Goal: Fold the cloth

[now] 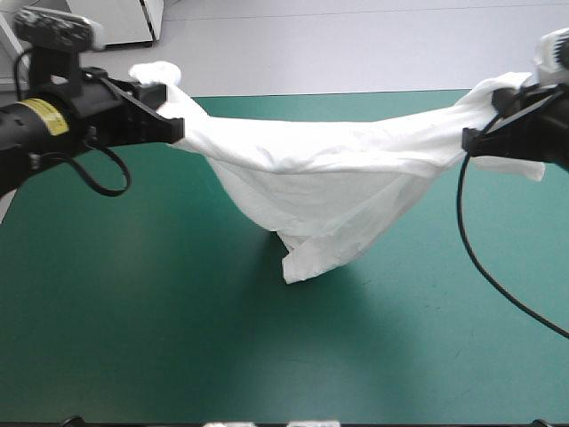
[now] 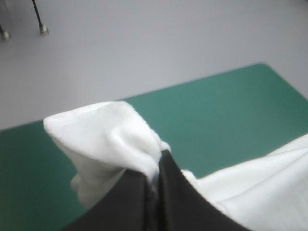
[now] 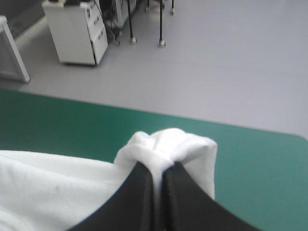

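The white T-shirt hangs stretched between both arms above the teal-green table. Its middle sags, and the lowest fold reaches down to about the table's centre. My left gripper is shut on the T-shirt's left end; a bunched flap of T-shirt sticks out past the left gripper. My right gripper is shut on the right end, where a knot of T-shirt bulges over the right gripper. Both arms are raised near the table's far edge.
The table's far edge runs just beyond both grippers, with grey floor behind it. A white cabinet stands on the floor past the far edge. A wide stretch of teal-green cover lies between the shirt and the table's near edge.
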